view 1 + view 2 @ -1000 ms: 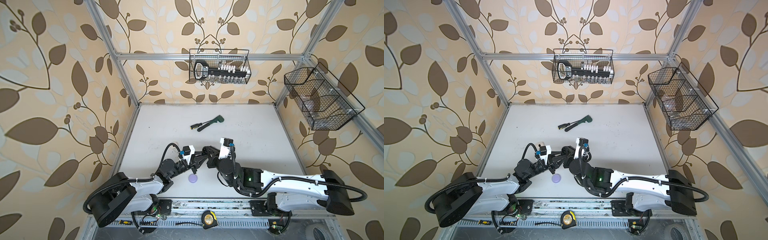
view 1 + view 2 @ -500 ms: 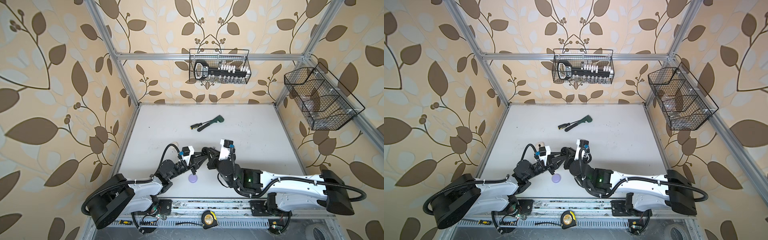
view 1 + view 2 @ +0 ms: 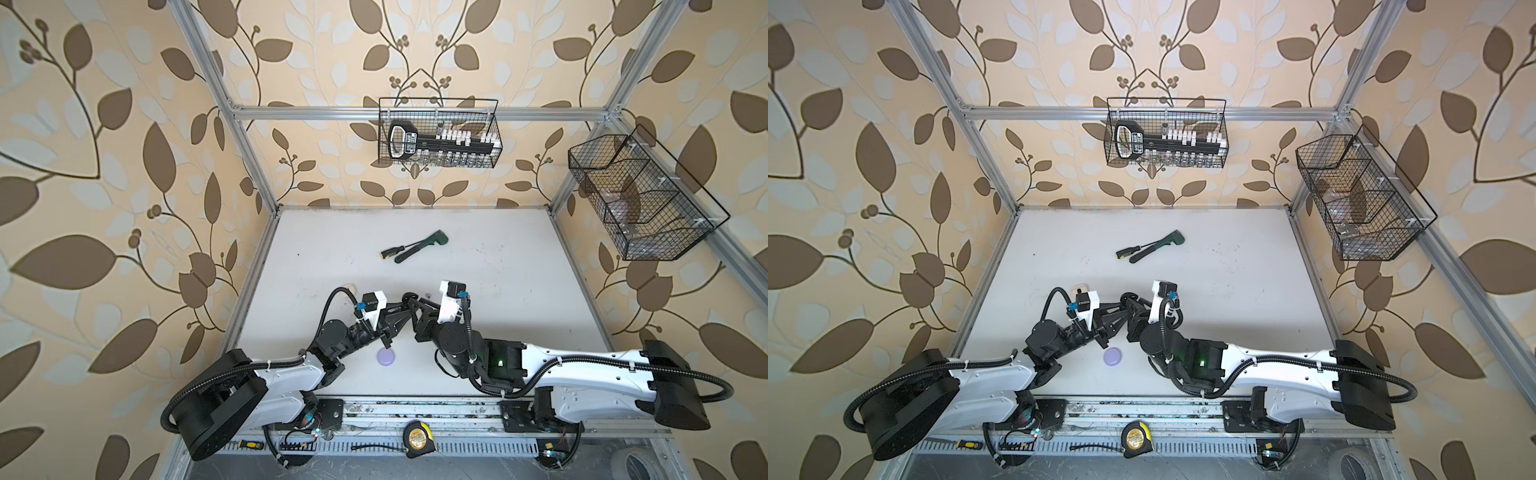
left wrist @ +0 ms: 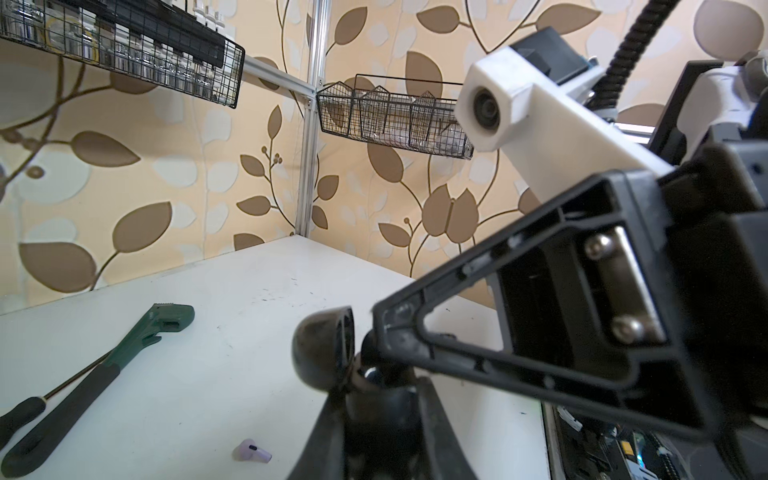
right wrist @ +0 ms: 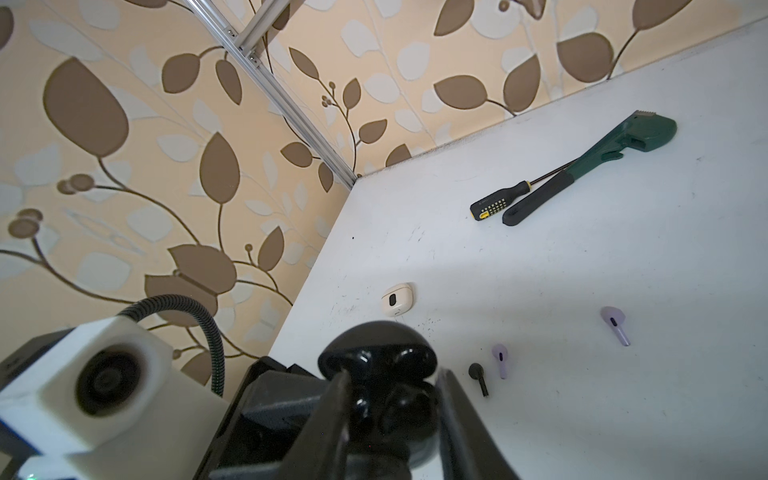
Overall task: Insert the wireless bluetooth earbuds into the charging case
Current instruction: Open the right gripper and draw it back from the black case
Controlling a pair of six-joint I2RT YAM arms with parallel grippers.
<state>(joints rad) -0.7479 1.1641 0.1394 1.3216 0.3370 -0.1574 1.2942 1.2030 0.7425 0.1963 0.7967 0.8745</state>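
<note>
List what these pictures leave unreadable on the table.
- Glossy black open charging case: what fills its wells, right wrist view, masked by right gripper fingers, black on black.
- Cream oval plastic case: in a top view, partly behind left wrist camera.
- Lilac stemmed earbuds: both top views, too small.

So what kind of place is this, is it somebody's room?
Most likely a robot test booth, not a real room. Leafy wallpaper sits in a bare metal frame, a left arm and right arm are mounted on a rail by a white table, and a wire basket of tools hangs above.
</note>
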